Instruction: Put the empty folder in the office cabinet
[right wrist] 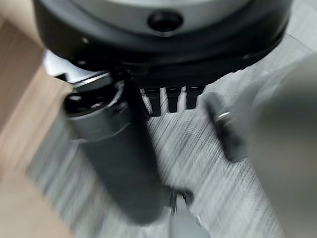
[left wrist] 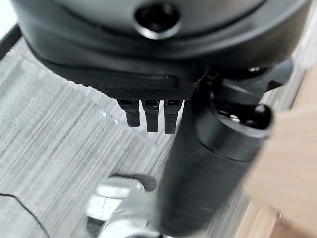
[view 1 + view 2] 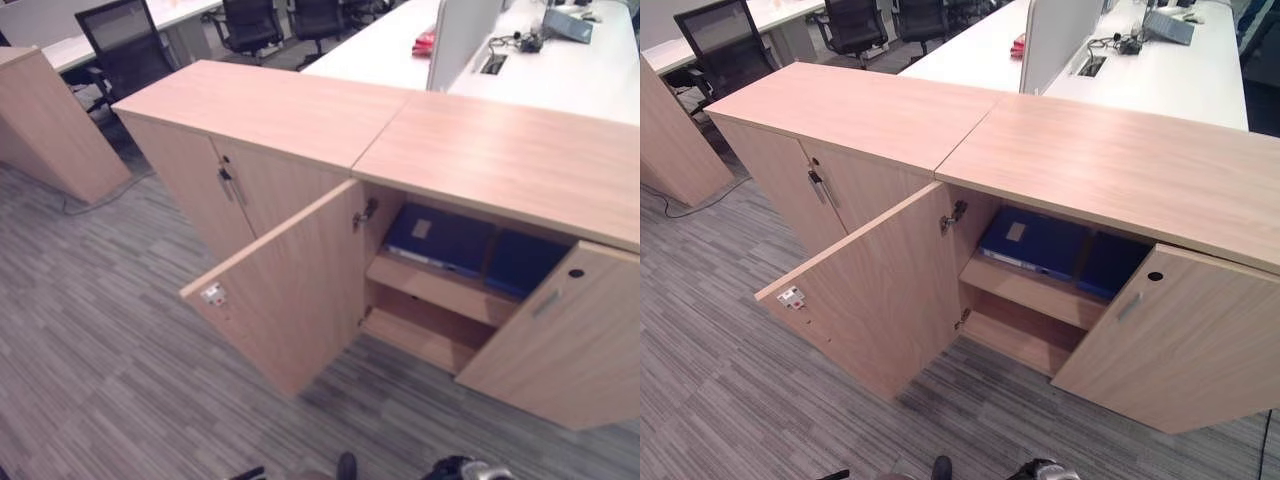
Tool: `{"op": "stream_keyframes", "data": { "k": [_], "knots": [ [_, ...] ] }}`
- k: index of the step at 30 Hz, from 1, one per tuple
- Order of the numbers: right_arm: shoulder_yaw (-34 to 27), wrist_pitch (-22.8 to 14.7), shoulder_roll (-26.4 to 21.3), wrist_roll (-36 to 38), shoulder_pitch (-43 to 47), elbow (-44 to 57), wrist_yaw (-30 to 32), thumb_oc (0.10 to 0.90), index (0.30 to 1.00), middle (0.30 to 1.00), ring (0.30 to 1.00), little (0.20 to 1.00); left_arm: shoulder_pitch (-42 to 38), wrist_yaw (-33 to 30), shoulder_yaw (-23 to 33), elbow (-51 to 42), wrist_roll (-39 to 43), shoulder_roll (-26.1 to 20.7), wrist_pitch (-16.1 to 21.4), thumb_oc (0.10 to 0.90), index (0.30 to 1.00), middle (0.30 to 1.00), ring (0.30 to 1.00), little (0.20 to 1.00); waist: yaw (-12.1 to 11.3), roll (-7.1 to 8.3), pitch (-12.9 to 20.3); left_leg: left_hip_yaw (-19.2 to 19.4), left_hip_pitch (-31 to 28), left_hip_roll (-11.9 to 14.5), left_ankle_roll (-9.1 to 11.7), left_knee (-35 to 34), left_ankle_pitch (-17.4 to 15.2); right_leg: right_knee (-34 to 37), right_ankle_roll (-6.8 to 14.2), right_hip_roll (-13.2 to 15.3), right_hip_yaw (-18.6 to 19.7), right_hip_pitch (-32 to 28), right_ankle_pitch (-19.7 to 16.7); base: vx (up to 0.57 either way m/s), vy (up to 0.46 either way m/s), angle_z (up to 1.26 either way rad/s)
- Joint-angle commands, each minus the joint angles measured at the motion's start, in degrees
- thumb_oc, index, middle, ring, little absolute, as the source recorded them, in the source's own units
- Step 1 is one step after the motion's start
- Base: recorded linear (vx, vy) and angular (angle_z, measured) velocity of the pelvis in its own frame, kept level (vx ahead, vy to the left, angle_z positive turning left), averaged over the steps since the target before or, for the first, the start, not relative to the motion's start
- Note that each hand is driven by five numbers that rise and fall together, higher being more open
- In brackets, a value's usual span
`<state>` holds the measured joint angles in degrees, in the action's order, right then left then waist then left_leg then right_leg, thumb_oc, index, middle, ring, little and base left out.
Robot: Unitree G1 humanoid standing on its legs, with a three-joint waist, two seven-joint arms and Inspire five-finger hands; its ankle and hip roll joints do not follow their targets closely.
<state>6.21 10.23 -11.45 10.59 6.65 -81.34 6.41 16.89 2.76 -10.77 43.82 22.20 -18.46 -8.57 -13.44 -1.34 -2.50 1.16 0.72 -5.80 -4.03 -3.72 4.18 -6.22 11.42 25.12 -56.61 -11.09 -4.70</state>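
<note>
The wooden office cabinet (image 3: 500, 160) stands ahead with both doors swung out: the left door (image 3: 290, 290) and the right door (image 3: 560, 335). On its upper shelf (image 3: 440, 290) lie a blue folder (image 3: 440, 238) with a pale label and a second blue folder (image 3: 522, 262) beside it. The lower shelf (image 3: 420, 338) is bare. My left hand (image 2: 148, 59) hangs over the carpet with fingers (image 2: 151, 116) straight and nothing in it. My right hand (image 1: 163, 54) hangs likewise beside a wooden panel, its fingers (image 1: 168, 101) straight and holding nothing.
A matching cabinet (image 3: 230, 170) with shut doors adjoins on the left. Another wooden unit (image 3: 45, 120) stands further left. Black office chairs (image 3: 120, 45) and a white desk (image 3: 560, 70) with a divider lie behind. Striped grey carpet (image 3: 100, 350) spreads in front.
</note>
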Motion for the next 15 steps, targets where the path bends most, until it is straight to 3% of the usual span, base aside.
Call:
{"op": "stream_keyframes", "data": {
  "k": [1, 3, 5, 6, 7, 9, 10, 11, 15],
  "knots": [
    [-2.1, -1.2, -1.9, 3.6, 1.8, 0.5, 2.5, 0.800, 0.900, 0.900, 0.900, 0.900, -1.4, -0.7, 0.1, -4.4, 1.2, 1.9, 2.6, 0.800, 0.900, 0.900, 0.900, 0.900, -2.0, -0.56, -0.4, 0.8, -3.0, 3.6, 4.2, -0.9, -7.8, 0.9, 2.5, 2.3, -1.3, 2.6, -4.2, -0.03, 0.054, 0.22],
    [-2.6, -2.7, -0.8, 5.7, -0.7, 1.5, 2.7, 0.800, 0.900, 0.900, 0.900, 0.900, -4.4, -3.1, 4.4, 4.4, 0.6, 1.9, 4.6, 0.800, 0.900, 0.900, 0.900, 0.900, -0.4, 0.16, -0.6, -0.6, -2.3, 4.2, 4.8, -0.8, -7.1, 1.2, 2.3, 1.2, 4.7, 5.0, -3.3, -0.01, -0.002, 0.27],
    [-2.0, -4.3, 0.5, 8.1, -2.4, 1.9, 2.3, 0.800, 0.900, 0.900, 0.900, 0.900, -7.9, -6.2, 8.3, 9.9, 1.1, 1.5, 7.6, 0.800, 0.900, 0.900, 0.900, 0.900, 2.3, 0.89, -0.9, -2.3, -2.1, 4.7, 5.4, -1.0, -7.3, 2.2, 1.0, -3.2, 21.7, 9.6, 0.9, 0.03, 0.011, 0.30],
    [-1.9, -5.2, 0.9, 9.9, -3.1, 2.1, 2.0, 0.800, 0.900, 0.900, 0.900, 0.900, -9.4, -7.2, 10.0, 10.8, 2.6, 1.1, 8.9, 0.800, 0.900, 0.900, 0.900, 0.900, 3.3, 1.42, -1.1, -2.8, -1.4, 3.8, 5.0, -0.9, -6.2, 3.8, 0.3, -5.1, 27.6, 10.5, 1.0, 0.07, 0.043, 0.59],
    [-2.9, -6.1, 1.8, 12.1, -4.9, 2.3, 1.4, 0.800, 0.900, 0.900, 0.900, 0.900, -10.2, -8.2, 12.8, 11.1, 3.8, 0.2, 9.7, 0.800, 0.900, 0.900, 0.900, 0.900, 3.7, 1.96, -0.6, -3.9, -1.3, 3.1, 4.7, -1.1, -5.8, 5.9, 0.2, -6.4, 29.8, 8.9, 0.1, 0.04, 0.037, 0.59],
    [-2.9, -6.1, 1.8, 12.1, -4.9, 2.4, 1.4, 0.800, 0.900, 0.900, 0.900, 0.900, -10.2, -8.2, 12.8, 11.1, 3.8, 0.2, 9.7, 0.800, 0.900, 0.900, 0.900, 0.900, 3.8, 1.97, -0.6, -4.0, -1.3, 3.1, 4.7, -1.0, -5.8, 6.0, 0.2, -6.4, 29.7, 8.8, 0.1, 0.08, -0.021, 0.43],
    [-3.0, -6.5, 2.4, 11.6, -6.9, 2.3, 0.5, 0.800, 0.900, 0.900, 0.900, 0.900, -11.5, -9.8, 16.0, 11.8, 3.7, -1.7, 10.5, 0.800, 0.900, 0.900, 0.900, 0.900, 5.3, 2.28, 1.2, -3.9, -1.0, 3.5, 5.0, -1.3, -5.4, 9.0, 0.1, -8.1, 29.3, 7.7, -0.3, 0.08, -0.032, 0.37],
    [-3.0, -6.5, 2.4, 11.6, -6.9, 2.3, 0.5, 0.800, 0.900, 0.900, 0.900, 0.900, -11.5, -9.8, 16.0, 11.8, 3.7, -1.7, 10.5, 0.800, 0.900, 0.900, 0.900, 0.900, 5.3, 2.28, 1.2, -3.9, -1.0, 3.5, 5.0, -1.3, -5.4, 9.0, 0.1, -8.2, 29.3, 7.7, -0.4, 0.12, -0.043, 0.24],
    [-1.8, -6.9, 2.2, 10.3, -7.4, 2.2, -0.2, 0.800, 0.900, 0.900, 0.900, 0.900, -12.0, -11.2, 18.7, 8.8, 1.8, -5.1, 11.3, 0.800, 0.900, 0.900, 0.900, 0.900, 6.2, 2.47, 2.3, -2.2, -1.9, 4.9, 5.5, -1.3, -5.5, 11.0, -0.6, -10.1, 31.1, 7.6, 0.1, 0.05, -0.018, -0.29]
  ]
}}
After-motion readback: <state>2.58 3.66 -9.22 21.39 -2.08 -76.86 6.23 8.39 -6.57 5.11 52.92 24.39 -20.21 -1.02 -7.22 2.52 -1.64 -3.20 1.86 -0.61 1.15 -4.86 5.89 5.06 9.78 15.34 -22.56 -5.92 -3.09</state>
